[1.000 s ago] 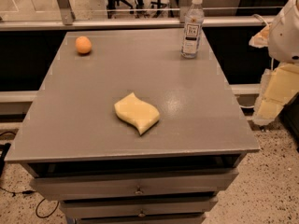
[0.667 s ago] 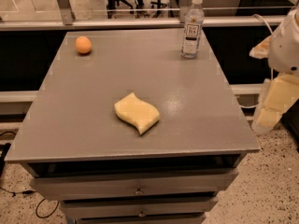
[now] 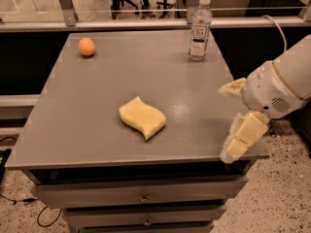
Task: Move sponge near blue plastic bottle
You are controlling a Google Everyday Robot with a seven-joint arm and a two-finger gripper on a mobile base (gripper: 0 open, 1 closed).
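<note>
pale yellow foam, the sponge (image 3: 142, 118) lies flat near the middle of the grey worktop (image 3: 97, 125), a little toward the front edge, its long axis running roughly from 10 o'clock to 4 o'clock. the hand (image 3: 227, 122) hangs at the worktop's front corner, about 3 o'clock from the sponge and apart from it, its two pale fingers (image 3: 241, 136) spread wide and holding nothing. the sponge therefore lies at 9 o'clock from the hand, so the reach likely has to go that way. the blue plastic bottle (image 3: 200, 28) stands upright at the far edge, white cap on, about 1 o'clock from the sponge and well apart; how full it is i cannot tell. a round orange object (image 3: 87, 47) rests at 11 o'clock, clear of that path.
</note>
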